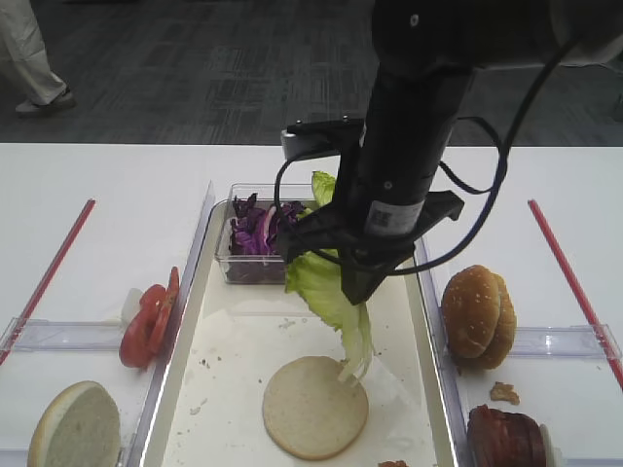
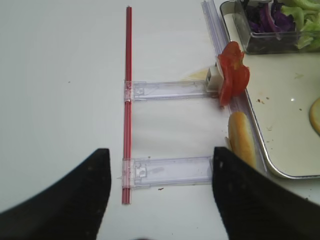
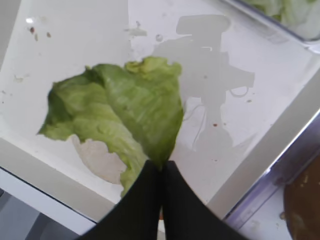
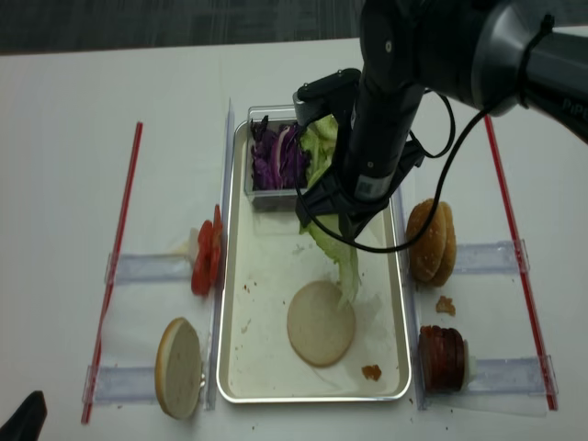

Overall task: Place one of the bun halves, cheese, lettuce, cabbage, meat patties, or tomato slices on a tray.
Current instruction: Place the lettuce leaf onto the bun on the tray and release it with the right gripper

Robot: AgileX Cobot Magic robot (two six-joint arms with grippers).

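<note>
My right gripper [image 3: 162, 164] is shut on the stem end of a light-green lettuce leaf [image 3: 130, 110]. The leaf [image 1: 326, 287] hangs from the gripper [image 1: 355, 292] above the silver-rimmed tray [image 1: 234, 360]. Its lower tip dangles just over a pale bun half [image 1: 313, 409] lying cut face up on the tray floor. In the left wrist view my left gripper [image 2: 160, 170] stands open and holds nothing, over the white table left of the tray [image 2: 280, 125].
A clear tub of purple cabbage [image 1: 258, 229] sits at the tray's far end. Tomato slices [image 1: 151, 316] and a bun half [image 1: 76, 428] stand left of the tray. Seeded buns [image 1: 479, 316] and meat patties [image 1: 506, 438] stand to its right. Red strips [image 4: 124, 239] edge the work area.
</note>
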